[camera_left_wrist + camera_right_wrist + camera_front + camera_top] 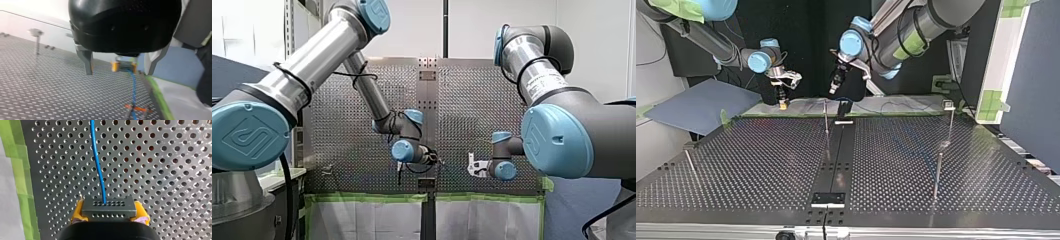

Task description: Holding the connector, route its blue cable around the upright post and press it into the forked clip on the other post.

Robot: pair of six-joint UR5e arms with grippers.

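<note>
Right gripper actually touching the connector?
Touching. The right wrist view shows the right gripper's yellow pads pressed against both sides of the connector, no gap.

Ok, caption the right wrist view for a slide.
Right end effector grips the connector, blue cable running ahead over the perforated table.

Your table [175, 157] is bare perforated metal, bright and reflective, edged with matt green tape [20, 170]. The blue cable [97, 165] has a smooth, slightly glossy plastic jacket. The connector [108, 207] is dark grey, matt, plastic by its look. Your right tool [109, 212] grips it with yellow pads [78, 211] of dull, rubbery look. Your left tool [120, 68] has a glossy black housing and plain grey metal fingers [87, 62]. The post [937, 175] is a thin polished metal rod.
</note>
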